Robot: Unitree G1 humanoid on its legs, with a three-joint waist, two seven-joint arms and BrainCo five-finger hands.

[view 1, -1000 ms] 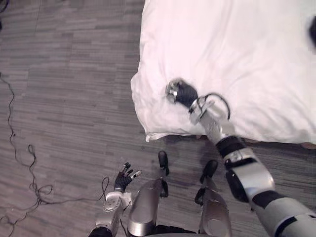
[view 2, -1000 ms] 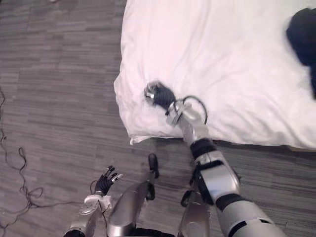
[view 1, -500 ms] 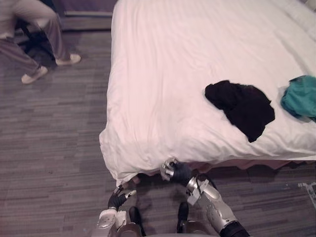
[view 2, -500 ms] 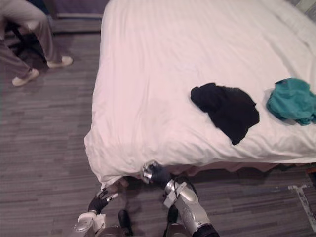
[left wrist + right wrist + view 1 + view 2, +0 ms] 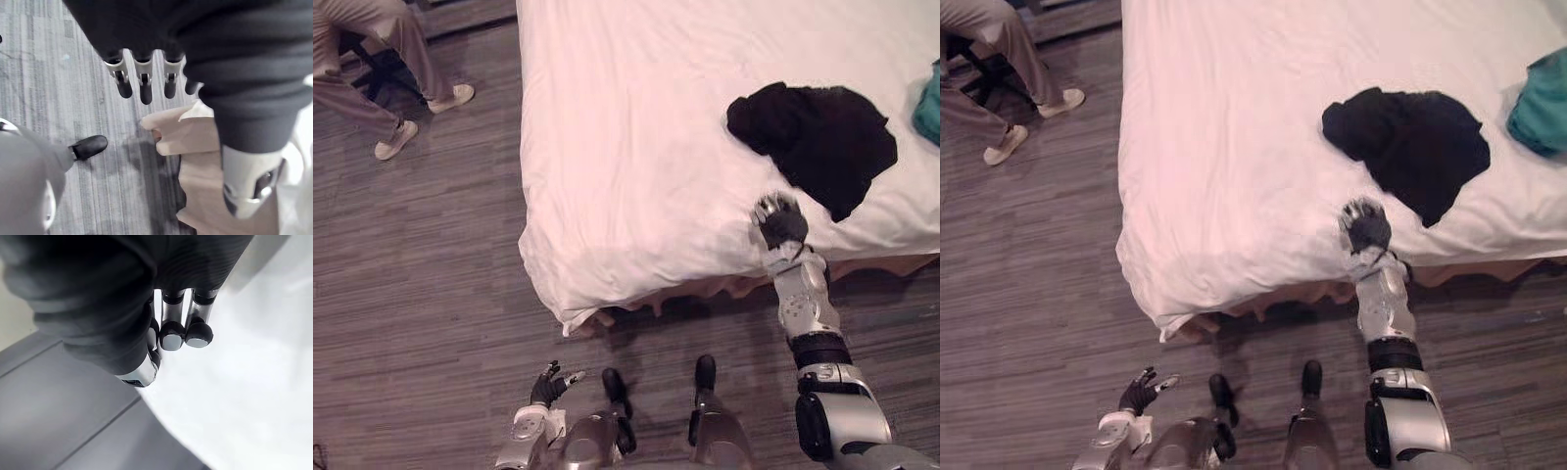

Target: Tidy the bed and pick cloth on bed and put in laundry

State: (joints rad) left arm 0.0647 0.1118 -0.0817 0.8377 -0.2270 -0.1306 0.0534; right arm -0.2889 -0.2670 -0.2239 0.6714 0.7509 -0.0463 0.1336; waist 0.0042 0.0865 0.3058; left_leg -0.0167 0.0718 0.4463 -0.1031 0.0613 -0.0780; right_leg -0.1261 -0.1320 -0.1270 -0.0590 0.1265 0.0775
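Right hand point(image 5: 779, 221), fingers curled on nothing, sits over the bed's point(image 5: 626, 147) near edge; the black cloth point(image 5: 818, 142) lies just beyond its fingertips. Left hand point(image 5: 549, 387) hangs low, fingers straight.

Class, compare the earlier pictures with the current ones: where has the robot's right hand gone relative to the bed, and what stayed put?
The right hand has moved from the near left corner of the white bed rightward along its near edge, ending close to the black cloth. No cloth has been lifted. The camera shifted too. The black cloth and teal cloth lie as before; the left hand stays low, open.
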